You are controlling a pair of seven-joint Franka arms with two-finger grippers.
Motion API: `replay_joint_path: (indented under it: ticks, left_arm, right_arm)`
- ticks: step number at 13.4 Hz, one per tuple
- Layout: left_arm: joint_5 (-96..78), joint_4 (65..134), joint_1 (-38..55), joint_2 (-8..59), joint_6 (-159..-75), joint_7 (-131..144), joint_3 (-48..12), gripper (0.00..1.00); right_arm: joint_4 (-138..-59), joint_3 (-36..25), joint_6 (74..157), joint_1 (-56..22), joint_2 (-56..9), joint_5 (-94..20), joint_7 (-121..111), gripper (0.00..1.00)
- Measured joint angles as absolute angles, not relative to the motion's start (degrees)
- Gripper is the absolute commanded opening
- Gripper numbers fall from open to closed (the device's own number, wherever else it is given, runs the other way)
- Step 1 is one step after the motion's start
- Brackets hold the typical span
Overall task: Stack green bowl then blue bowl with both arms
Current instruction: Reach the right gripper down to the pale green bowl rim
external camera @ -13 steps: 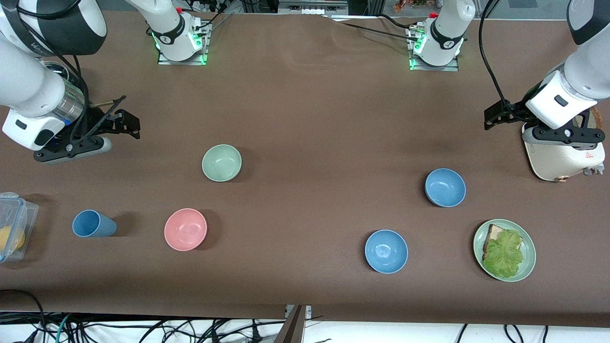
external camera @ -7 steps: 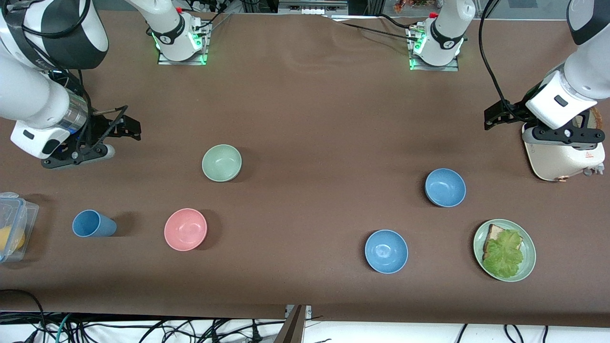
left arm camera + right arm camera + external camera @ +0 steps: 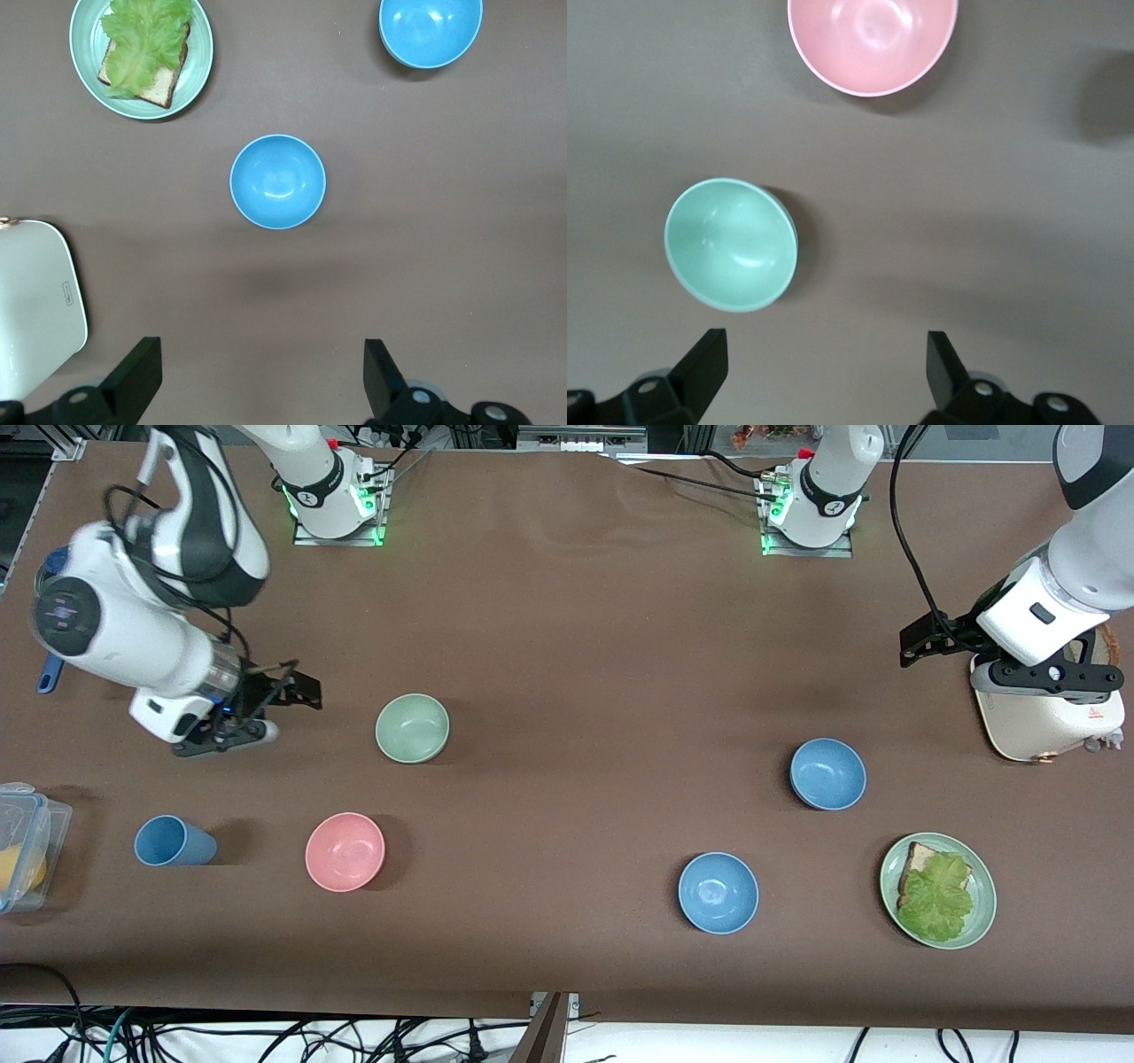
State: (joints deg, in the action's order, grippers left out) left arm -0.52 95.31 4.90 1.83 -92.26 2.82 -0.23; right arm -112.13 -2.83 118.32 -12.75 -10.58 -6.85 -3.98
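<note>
The pale green bowl (image 3: 412, 728) sits upright on the brown table; it also shows in the right wrist view (image 3: 731, 244). My right gripper (image 3: 299, 691) is open and empty, well above the table beside the green bowl, toward the right arm's end, apart from it (image 3: 824, 372). Two blue bowls stand toward the left arm's end: one (image 3: 827, 773) farther from the front camera, one (image 3: 718, 892) nearer. Both show in the left wrist view (image 3: 277, 181) (image 3: 431, 31). My left gripper (image 3: 917, 646) is open and empty, waiting beside the toaster (image 3: 263, 376).
A pink bowl (image 3: 345, 851) and a blue cup (image 3: 173, 841) stand nearer the front camera than the green bowl. A clear container (image 3: 22, 846) is at the right arm's end. A green plate (image 3: 985, 903) with bread and lettuce and a white toaster (image 3: 1045, 717) are at the left arm's end.
My right arm has swung toward the green bowl, bringing its open gripper closer to it. The left arm and all bowls have not moved.
</note>
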Motion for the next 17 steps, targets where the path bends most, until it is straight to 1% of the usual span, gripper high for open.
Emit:
replay_joint_path:
  ticks: [2,5,6,8,9,10,11,13,16,17]
  left_arm:
    - [-0.5,95.3,4.9,1.8,-92.3,2.8,-0.2,1.00]
    - [-0.5,95.3,4.9,1.9,-92.3,2.8,-0.2,1.00]
    - [-0.5,95.3,4.9,1.9,-92.3,2.8,-0.2,1.00]
    - [-0.5,95.3,4.9,1.9,-92.3,2.8,-0.2,1.00]
    - [-0.5,95.3,4.9,1.9,-92.3,2.8,-0.2,1.00]
    - [-0.5,95.3,4.9,1.9,-92.3,2.8,-0.2,1.00]
    - [-0.5,95.3,4.9,1.9,-92.3,2.8,-0.2,1.00]
    - [-0.5,95.3,4.9,1.9,-92.3,2.8,-0.2,1.00]
    - [-0.5,95.3,4.9,1.9,-92.3,2.8,-0.2,1.00]
    - [-0.5,95.3,4.9,1.9,-92.3,2.8,-0.2,1.00]
  right_arm:
    - [-115.9,-2.6,125.3,-15.2,-12.3,-6.9,-1.4,0.99]
    - [-119.9,-1.7,133.9,-16.4,-16.2,-6.9,-0.6,0.98]
    - [-120.6,-1.4,136.2,-16.5,-17.8,-6.9,-0.5,0.94]
    - [-121.8,-0.8,140.0,-16.5,-20.4,-6.9,-0.3,0.93]
    - [-122.7,-0.5,141.8,-16.5,-21.2,-6.9,-0.1,0.90]
    - [-123.6,-0.3,143.5,-16.6,-21.7,-6.9,0.0,0.84]
    - [-124.4,-0.2,144.9,-16.6,-22.2,-6.9,0.3,0.73]
    - [-125.3,0.0,146.1,-16.6,-23.0,-6.9,1.7,0.42]
    - [-125.3,1.5,146.4,-16.6,-23.4,-6.9,7.3,0.00]
    - [-125.2,2.4,146.4,-16.6,-23.4,-6.9,9.4,0.00]
